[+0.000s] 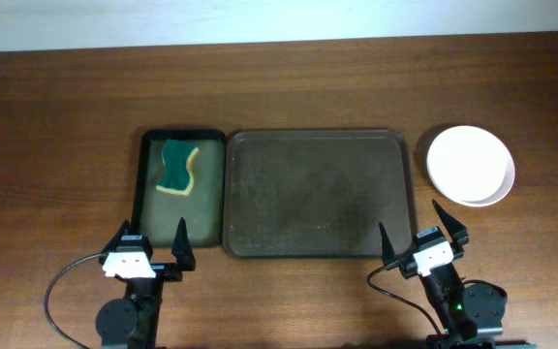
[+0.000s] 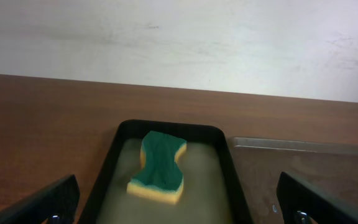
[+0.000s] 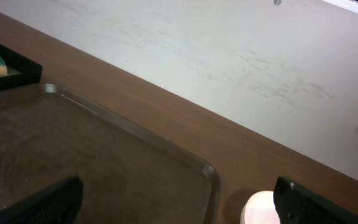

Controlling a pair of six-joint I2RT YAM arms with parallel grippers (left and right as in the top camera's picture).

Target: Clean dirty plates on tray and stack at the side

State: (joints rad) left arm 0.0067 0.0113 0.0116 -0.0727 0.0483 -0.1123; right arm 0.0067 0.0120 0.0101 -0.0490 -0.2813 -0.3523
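The white plates (image 1: pixel 470 166) sit stacked on the bare wood tabletop (image 1: pixel 66 145) right of the large dark-brown tray (image 1: pixel 318 194), which holds no plates. A rim of the stack shows in the right wrist view (image 3: pixel 258 208), beside the tray's corner (image 3: pixel 210 171). My left gripper (image 1: pixel 152 249) is open and empty at the near end of the narrow dark tray. My right gripper (image 1: pixel 422 233) is open and empty near the brown tray's front right corner. In the wrist views the left fingers (image 2: pixel 179 202) and right fingers (image 3: pixel 179 202) are spread wide.
A narrow dark tray (image 1: pixel 153 208) lies left of the brown tray and holds a green and yellow sponge (image 1: pixel 178 166); both show in the left wrist view, tray (image 2: pixel 229 168) and sponge (image 2: pixel 159 165). A white wall (image 3: pixel 229 50) stands behind the table.
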